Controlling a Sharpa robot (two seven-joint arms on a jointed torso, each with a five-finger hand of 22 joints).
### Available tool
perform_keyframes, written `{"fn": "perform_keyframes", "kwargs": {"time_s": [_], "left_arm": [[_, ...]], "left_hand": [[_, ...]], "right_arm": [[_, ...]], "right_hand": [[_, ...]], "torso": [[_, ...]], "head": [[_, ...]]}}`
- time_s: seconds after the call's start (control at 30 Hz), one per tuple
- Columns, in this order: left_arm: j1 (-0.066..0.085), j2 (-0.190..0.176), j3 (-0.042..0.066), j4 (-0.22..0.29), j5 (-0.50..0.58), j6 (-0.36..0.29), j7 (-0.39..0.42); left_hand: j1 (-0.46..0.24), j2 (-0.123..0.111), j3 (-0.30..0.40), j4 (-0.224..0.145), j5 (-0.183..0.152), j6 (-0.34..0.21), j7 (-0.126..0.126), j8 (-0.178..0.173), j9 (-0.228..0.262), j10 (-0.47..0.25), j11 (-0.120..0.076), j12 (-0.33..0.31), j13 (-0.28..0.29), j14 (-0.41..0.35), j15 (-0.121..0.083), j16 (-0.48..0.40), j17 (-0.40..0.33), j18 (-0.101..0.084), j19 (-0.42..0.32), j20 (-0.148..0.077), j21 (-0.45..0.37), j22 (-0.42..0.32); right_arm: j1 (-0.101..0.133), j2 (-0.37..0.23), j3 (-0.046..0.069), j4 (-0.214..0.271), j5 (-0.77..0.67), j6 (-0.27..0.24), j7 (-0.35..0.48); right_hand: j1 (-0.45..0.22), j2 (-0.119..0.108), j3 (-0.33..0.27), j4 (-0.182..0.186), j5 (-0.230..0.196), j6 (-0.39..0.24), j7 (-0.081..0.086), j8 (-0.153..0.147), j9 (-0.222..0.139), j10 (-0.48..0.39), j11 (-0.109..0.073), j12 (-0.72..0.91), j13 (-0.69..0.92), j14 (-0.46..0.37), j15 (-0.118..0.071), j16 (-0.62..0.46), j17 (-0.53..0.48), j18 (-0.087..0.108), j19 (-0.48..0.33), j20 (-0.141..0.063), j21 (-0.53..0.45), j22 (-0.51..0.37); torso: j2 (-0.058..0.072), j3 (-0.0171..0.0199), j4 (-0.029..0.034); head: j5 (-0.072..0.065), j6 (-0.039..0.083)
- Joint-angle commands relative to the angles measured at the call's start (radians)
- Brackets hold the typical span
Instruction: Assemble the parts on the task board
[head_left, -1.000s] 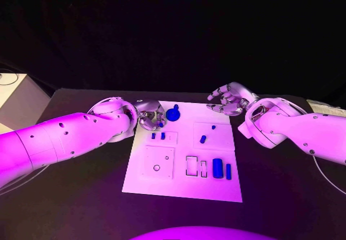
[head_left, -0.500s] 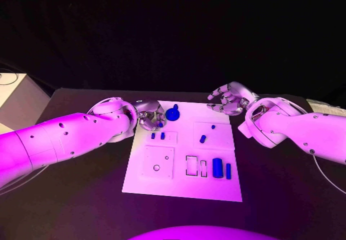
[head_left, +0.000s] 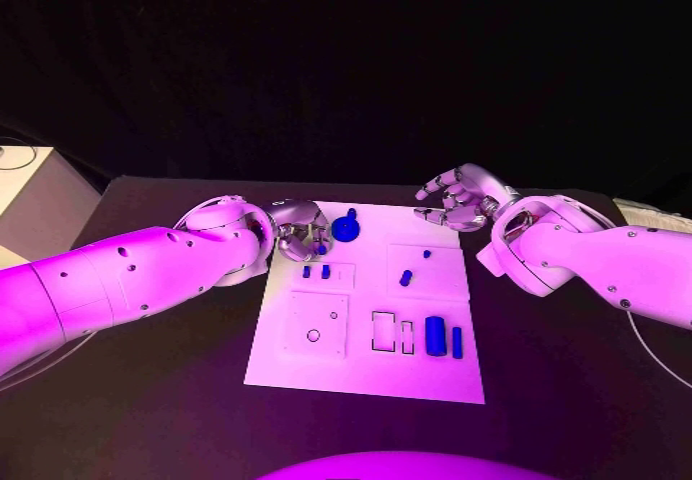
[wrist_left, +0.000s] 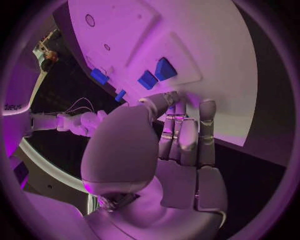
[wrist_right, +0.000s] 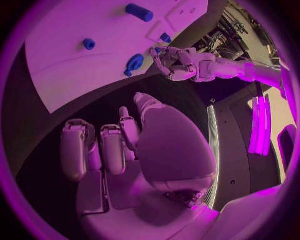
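board: white task board (head_left: 368, 375) mid table, long axis roughly 12 to 6
parts: round blue knob part (head_left: 346, 229) at board's 12 o'clock end; two small blue parts (head_left: 316, 271) below it near 10; two small pegs (head_left: 407, 278) centre-right; tall blue pieces (head_left: 436, 337) around 4 to 5
left hand: left hand (head_left: 300, 230) at the board's 11 o'clock corner, just beside the knob, fingers curled in; cannot tell if it pinches anything
right hand: right hand (head_left: 460, 199) off the 1 o'clock corner, fingers apart, holding nothing
risk: left fingers could nudge the knob or shove the board if they close off-centre; loose small parts nearby could get knocked
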Motion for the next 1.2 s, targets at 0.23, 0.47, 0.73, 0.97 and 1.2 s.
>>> {"fn": "perform_keyframes", "kwargs": {"time_s": [0.23, 0.47, 0.73, 0.97, 1.2], "left_arm": [[-0.005, -0.001, -0.003, 0.002, 0.007, 0.013, -0.008], [-0.005, -0.002, -0.003, 0.001, 0.007, 0.016, -0.012], [-0.006, -0.004, -0.003, -0.004, 0.007, 0.013, -0.019], [-0.006, -0.015, 0.0, -0.02, 0.012, 0.007, -0.022], [-0.005, -0.038, 0.014, -0.045, 0.038, -0.011, -0.016]], "left_hand": [[-0.004, -0.003, 0.0, -0.014, 0.001, -0.067, 0.008, -0.065, -0.027, -0.004, 0.011, 0.0, 0.011, -0.008, 0.011, 0.006, -0.006, 0.006, -0.013, 0.003, -0.003, -0.005], [-0.003, -0.003, 0.0, -0.016, 0.001, -0.074, 0.01, -0.072, -0.03, -0.004, 0.012, 0.001, 0.013, -0.009, 0.012, 0.006, -0.009, 0.006, -0.015, 0.003, -0.003, -0.007], [-0.002, -0.004, 0.001, -0.017, 0.001, -0.079, 0.011, -0.077, -0.032, -0.004, 0.013, 0.002, 0.014, -0.01, 0.012, 0.006, -0.011, 0.007, -0.018, 0.003, -0.004, -0.01], [0.003, -0.005, 0.007, -0.025, 0.004, -0.075, 0.017, -0.088, -0.036, -0.037, 0.025, -0.005, 0.017, -0.06, 0.021, -0.018, -0.092, 0.016, -0.063, 0.006, -0.023, -0.052], [0.01, -0.01, 0.024, -0.039, 0.008, -0.066, 0.026, -0.096, -0.04, -0.074, 0.04, -0.024, 0.012, -0.109, 0.031, -0.044, -0.168, 0.016, -0.081, 0.012, -0.016, -0.046]], "right_arm": [[-0.001, -0.002, 0.0, 0.0, -0.011, 0.006, 0.007], [-0.001, -0.003, 0.0, 0.0, -0.011, 0.006, 0.007], [-0.001, -0.004, 0.0, 0.0, -0.011, 0.008, 0.005], [-0.001, -0.006, 0.0, -0.008, -0.015, 0.028, -0.002], [-0.001, -0.016, -0.001, -0.02, -0.008, 0.051, 0.015]], "right_hand": [[-0.003, -0.004, 0.003, -0.001, 0.004, 0.003, -0.002, 0.005, -0.001, 0.005, 0.0, 0.003, 0.016, 0.059, 0.0, 0.001, 0.09, 0.005, 0.033, -0.001, -0.001, 0.157], [-0.003, -0.005, 0.005, -0.001, 0.004, 0.002, -0.002, 0.005, -0.001, 0.005, 0.0, 0.002, 0.015, 0.059, 0.0, 0.001, 0.089, 0.005, 0.032, -0.001, -0.002, 0.156], [-0.004, -0.007, 0.006, -0.002, 0.004, 0.001, -0.002, 0.004, -0.002, 0.003, 0.0, 0.0, 0.013, 0.058, 0.0, -0.001, 0.086, 0.006, 0.031, -0.001, -0.005, 0.154], [-0.004, -0.025, 0.039, -0.003, 0.003, -0.007, -0.003, 0.002, -0.004, -0.133, -0.002, -0.212, -0.162, 0.044, -0.001, -0.037, 0.043, 0.018, 0.007, -0.002, -0.067, 0.121], [0.017, -0.059, 0.1, -0.014, 0.001, 0.002, -0.007, 0.011, -0.002, -0.284, -0.007, -0.529, -0.438, 0.021, -0.007, -0.1, -0.026, 0.039, -0.034, -0.008, -0.181, 0.06]], "torso": [[0.0, 0.0008, 0.0002], [0.0, 0.0011, 0.0], [0.0, 0.0003, 0.0002], [0.0, 0.0, -0.0015], [-0.001, 0.0003, -0.0003]], "head": [[0.0, -0.001], [0.0, -0.001], [-0.002, 0.001], [-0.002, 0.004], [-0.005, 0.007]]}}
